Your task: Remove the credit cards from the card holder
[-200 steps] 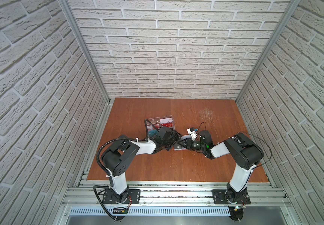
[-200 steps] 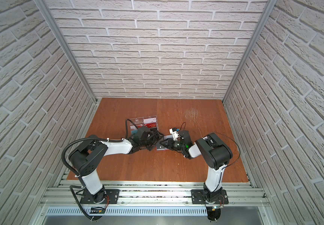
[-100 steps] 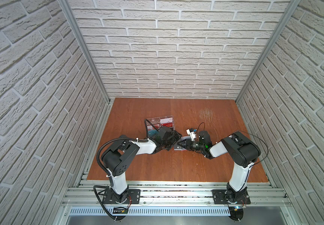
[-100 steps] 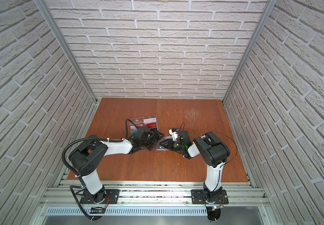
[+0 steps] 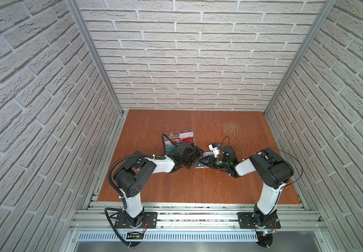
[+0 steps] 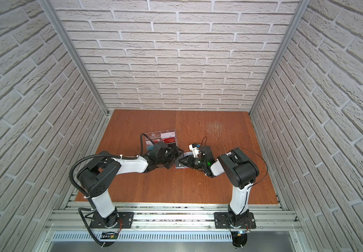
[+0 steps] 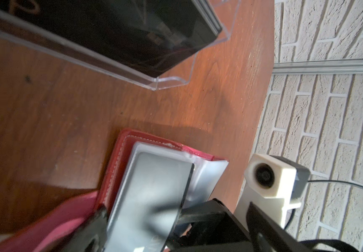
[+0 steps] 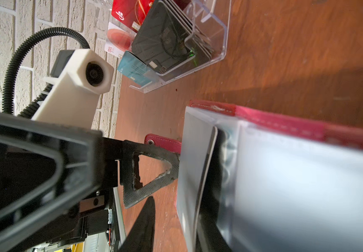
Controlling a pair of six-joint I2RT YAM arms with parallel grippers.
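Observation:
The red card holder (image 5: pixel 200 167) (image 7: pixel 115 165) lies open on the table between both arms, its greyish sleeves (image 8: pixel 296 185) facing up. A dark grey credit card (image 7: pixel 154 196) (image 8: pixel 207 172) sticks partly out of a sleeve. My right gripper (image 8: pixel 176 235) (image 5: pixel 199 162) straddles that card's free edge, its jaws narrow, with wood showing between one finger (image 8: pixel 145 227) and the card. My left gripper (image 7: pixel 180 240) (image 5: pixel 192 160) stands wide open over the holder's other end. One of its fingers (image 8: pixel 150 172) touches the sleeve edge beside the red strap tab (image 8: pixel 163 140).
A clear acrylic tray (image 5: pixel 179 135) (image 7: pixel 171 80) stands just behind the holder. It holds several black cards (image 8: pixel 165 43), a teal card (image 8: pixel 134 67) and a red card (image 8: pixel 130 8). Brick walls close in three sides.
My right gripper's jaws have narrowed around the card's edge. Only the right arm has moved slightly, and the left gripper stays wide open.

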